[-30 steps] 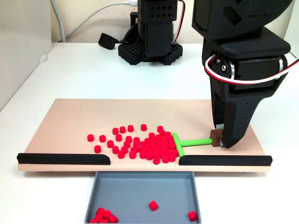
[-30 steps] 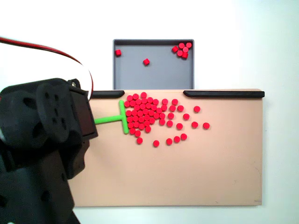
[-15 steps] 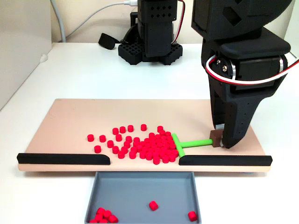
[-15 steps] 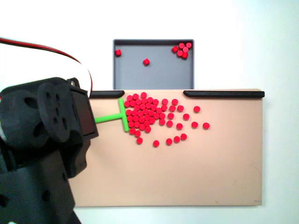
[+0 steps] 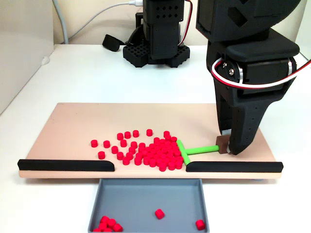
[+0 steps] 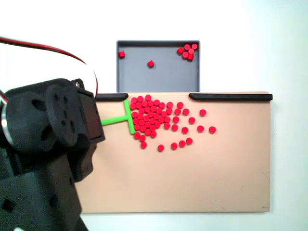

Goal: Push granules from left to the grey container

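A heap of red granules (image 5: 154,150) (image 6: 155,115) lies on the beige board (image 5: 73,131) (image 6: 192,183) by the gap between two black strips. Several more granules (image 5: 110,224) (image 6: 187,51) sit in the grey container (image 5: 131,199) (image 6: 159,77) beyond that gap. A green T-shaped pusher (image 5: 188,152) (image 6: 126,118) rests its crossbar against the heap's edge. My gripper (image 5: 224,147) is shut on the small brown block at the stick's outer end. In the top-down fixed view the black arm hides the gripper's fingers.
Two black strips (image 5: 65,165) (image 5: 234,166) line the board's edge on either side of the opening. A second black arm base (image 5: 155,34) and a white cable (image 5: 92,19) stand at the back of the white table.
The gripper and green pusher have slid a little toward the heap, packing the granules tighter. The container's granules have not moved.
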